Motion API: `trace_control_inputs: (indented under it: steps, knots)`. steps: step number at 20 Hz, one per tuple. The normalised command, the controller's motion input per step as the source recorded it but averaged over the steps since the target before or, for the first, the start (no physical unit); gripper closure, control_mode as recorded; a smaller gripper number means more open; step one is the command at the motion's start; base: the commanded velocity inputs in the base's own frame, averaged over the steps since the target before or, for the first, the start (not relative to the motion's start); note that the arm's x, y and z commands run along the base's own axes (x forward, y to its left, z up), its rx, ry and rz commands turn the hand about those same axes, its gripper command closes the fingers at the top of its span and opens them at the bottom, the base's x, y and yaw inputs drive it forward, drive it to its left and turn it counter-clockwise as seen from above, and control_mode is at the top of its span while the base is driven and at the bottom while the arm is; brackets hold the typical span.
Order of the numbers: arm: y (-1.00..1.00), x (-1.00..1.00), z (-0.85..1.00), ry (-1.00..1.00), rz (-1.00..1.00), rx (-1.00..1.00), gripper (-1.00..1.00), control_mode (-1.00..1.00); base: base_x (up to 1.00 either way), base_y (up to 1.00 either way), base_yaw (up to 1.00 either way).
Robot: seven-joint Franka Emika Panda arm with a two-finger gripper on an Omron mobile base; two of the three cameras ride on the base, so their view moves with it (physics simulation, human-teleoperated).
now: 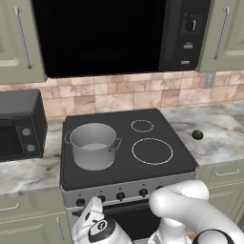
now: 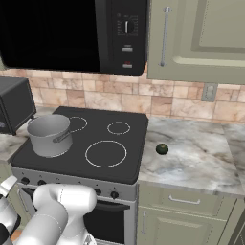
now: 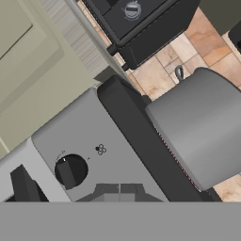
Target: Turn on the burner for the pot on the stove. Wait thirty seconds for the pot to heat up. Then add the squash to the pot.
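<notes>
While the white arm bends low at the bottom of the left base view, its two-finger gripper (image 1: 93, 206) sits just in front of the silver front panel of the black glass-top stove (image 1: 143, 114), close to the left end of the row of small black knobs (image 1: 120, 195). Its fingers are closed together with nothing between them. At the bottom of the hand view the grey fingertips (image 3: 110, 190) rise just beside a round black knob (image 3: 70, 170) on the silver panel.

Left of centre in the left base view, the grey steel stockpot with two loop handles (image 1: 93, 145) stands upright on the stove's front left zone, hiding the burner beneath it. To its right lie a large thin white ring (image 1: 152, 151) and, behind that, a small thin white ring (image 1: 142, 126). On the marble counter (image 1: 221, 133) at mid right rests the small dark green round squash (image 1: 197, 135), well apart from the pot. At the left edge stands a small black toaster oven (image 1: 19, 126).
</notes>
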Motion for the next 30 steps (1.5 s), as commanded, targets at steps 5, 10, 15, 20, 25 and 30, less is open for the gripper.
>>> trace_control_inputs:
  steps: [5,10,15,20,25,30]
  knots:
    - [0.0,0.0,0.0,0.0,0.0,0.0,1.0,-1.0,0.0,0.0,0.0]
    - [0.02,0.0,0.0,0.0,0.0,0.0,1.0,-1.0,0.0,0.0,0.0]
    - [0.0,-0.07,0.05,-0.02,-0.03,0.0,1.0,-1.0,0.0,0.0,0.0]
    - [-0.05,-0.45,0.98,0.02,-0.22,0.07,1.0,-1.0,0.0,0.0,0.0]
    - [-0.18,-0.63,1.0,0.09,-0.2,0.14,1.0,-1.0,0.0,0.0,0.0]
    - [-0.18,-0.65,0.79,0.05,-0.17,0.13,1.0,-1.0,0.0,0.0,0.0]
